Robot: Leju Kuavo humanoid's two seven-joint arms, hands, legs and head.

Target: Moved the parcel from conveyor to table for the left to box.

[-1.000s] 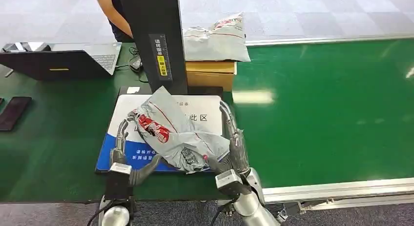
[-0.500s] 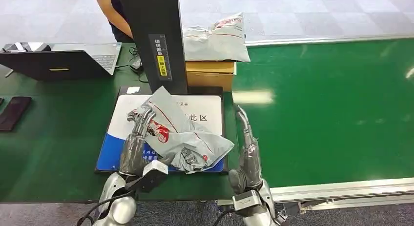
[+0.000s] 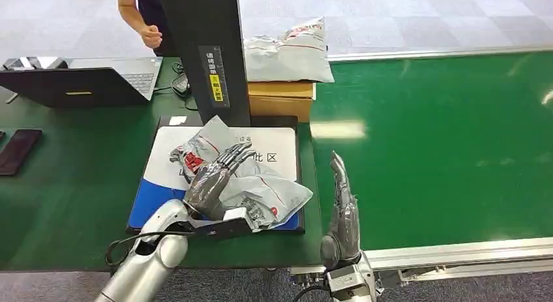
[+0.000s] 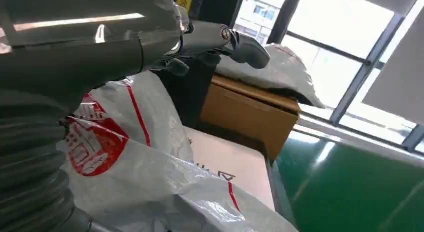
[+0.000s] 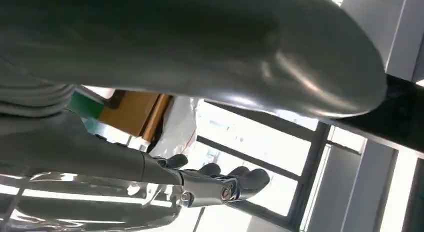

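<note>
The parcel (image 3: pixel 274 188) is a crumpled grey plastic mailer with red markings, lying on the white and blue mat (image 3: pixel 168 153) in front of the black post. My left hand (image 3: pixel 215 178) reaches over its left part with the fingers stretched out, gripping nothing. The left wrist view shows the parcel (image 4: pixel 130 157) just beneath that hand (image 4: pixel 150 41), whose fingers stay straight above it. My right hand (image 3: pixel 342 211) stands upright to the right of the mat, flat and apart from the parcel. Its fingers (image 5: pixel 230 184) are extended in the right wrist view.
A black scanner post (image 3: pixel 209 54) rises behind the mat. A cardboard box (image 3: pixel 280 98) beside it carries a second grey parcel (image 3: pixel 287 51). A laptop (image 3: pixel 98 77) and a phone (image 3: pixel 19 150) lie at the left. A person (image 3: pixel 147 15) stands behind. The green conveyor (image 3: pixel 443 139) runs right.
My right hand has let go of the parcel and drawn away to the right. My left hand has swung from the parcel's left side up over its top.
</note>
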